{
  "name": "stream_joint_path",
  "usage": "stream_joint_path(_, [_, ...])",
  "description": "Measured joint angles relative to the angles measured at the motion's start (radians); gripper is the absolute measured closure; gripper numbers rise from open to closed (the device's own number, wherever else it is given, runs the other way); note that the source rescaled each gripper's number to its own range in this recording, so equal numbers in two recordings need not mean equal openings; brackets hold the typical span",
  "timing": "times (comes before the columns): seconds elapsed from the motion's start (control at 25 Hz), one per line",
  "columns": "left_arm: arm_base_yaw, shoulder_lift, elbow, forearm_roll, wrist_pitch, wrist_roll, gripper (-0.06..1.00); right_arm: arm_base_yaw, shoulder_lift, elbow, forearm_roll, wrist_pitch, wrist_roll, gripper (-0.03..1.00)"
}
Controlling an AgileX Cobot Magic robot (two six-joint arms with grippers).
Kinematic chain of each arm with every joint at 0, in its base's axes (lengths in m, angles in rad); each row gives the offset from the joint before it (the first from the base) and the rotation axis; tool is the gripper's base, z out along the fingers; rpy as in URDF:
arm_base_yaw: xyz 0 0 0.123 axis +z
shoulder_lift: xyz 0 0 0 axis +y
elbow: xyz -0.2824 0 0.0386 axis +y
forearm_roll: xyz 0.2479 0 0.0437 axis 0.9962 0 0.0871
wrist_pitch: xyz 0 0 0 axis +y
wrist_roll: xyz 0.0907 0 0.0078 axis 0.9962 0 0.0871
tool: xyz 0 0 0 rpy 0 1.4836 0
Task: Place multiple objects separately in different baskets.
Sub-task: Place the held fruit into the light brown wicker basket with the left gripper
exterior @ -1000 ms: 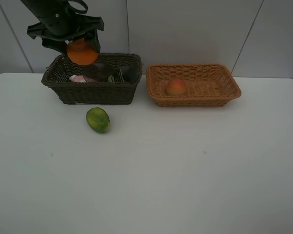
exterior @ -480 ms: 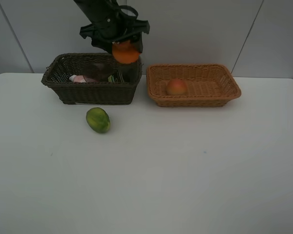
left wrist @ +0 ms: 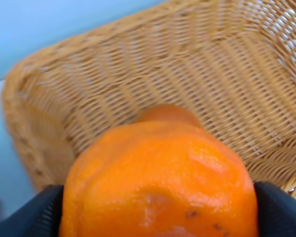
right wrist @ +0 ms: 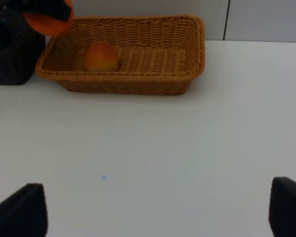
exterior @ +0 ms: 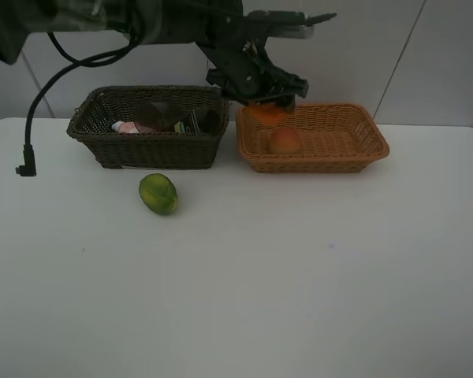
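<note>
The left claw clamps an orange above the light tan basket, at the end that stands beside the dark brown basket. In the left wrist view the orange fills the frame between two dark fingers, the jaws spread wide and pressed to either side of the fruit. Behind it show the tan basket's woven wall and the top of a red-orange peach.

The peach lies on the tan basket's floor, toward the same end, just below the raised orange.

The right claw hangs wide open over the bare white counter and holds nothing. Its view takes in the tan basket, the peach and the orange in the other arm's grip.

The dark brown basket holds a small pink bottle lying on its side, a translucent mauve cup and a dark green bottle — a pale label shows on it, its lettering too small to read.

A green fruit sits on the counter in front of the dark basket, clear of both baskets and well apart from either claw.

A black cable hangs at the left of the high view — its plug end dangles above the counter.
</note>
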Motion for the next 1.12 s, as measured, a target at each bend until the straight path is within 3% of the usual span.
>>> stream_joint_path(0.48, [-0.013,0.06,0.0,-0.003,-0.084,0.035,0.02,0.0,0.0,0.0,0.0,0.0,0.0,0.0])
stream_joint_path(0.88, [-0.013,0.052,0.0,0.004,-0.074,0.035,0.02,0.0,0.0,0.0,0.001,0.0,0.0,0.0])
stream_joint_path(1.12, [-0.009,0.001,0.0,0.035,-0.015,0.048,0.02,0.0,0.0,0.0,0.001,0.0,0.0,0.0])
